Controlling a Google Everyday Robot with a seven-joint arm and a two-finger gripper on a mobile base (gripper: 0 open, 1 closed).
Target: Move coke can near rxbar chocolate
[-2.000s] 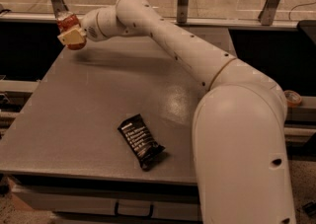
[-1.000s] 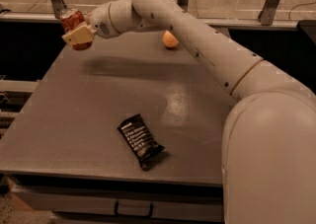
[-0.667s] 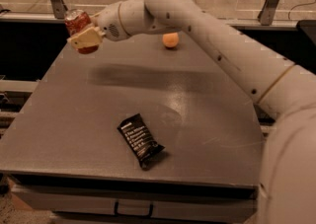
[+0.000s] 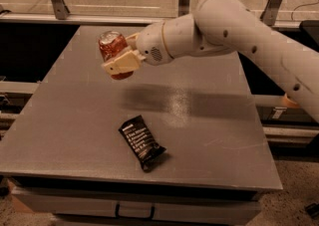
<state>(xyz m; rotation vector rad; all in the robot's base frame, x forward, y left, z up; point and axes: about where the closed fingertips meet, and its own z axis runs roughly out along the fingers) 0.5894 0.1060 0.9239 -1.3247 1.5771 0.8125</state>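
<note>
Here the gripper (image 4: 117, 63) hangs above the grey table (image 4: 55, 120), its jaws clamped around the coke can (image 4: 110, 44). The can is red with a silver top. It is tilted a little, its top leaning away from the wrist, and a pale finger (image 4: 124, 61) crosses its lower half. It is clear of the tabletop. Below the jaws, nearer the table's front edge, the rxbar chocolate (image 4: 142, 142) lies flat: a black wrapper with white lines of text, well apart from the can.
</note>
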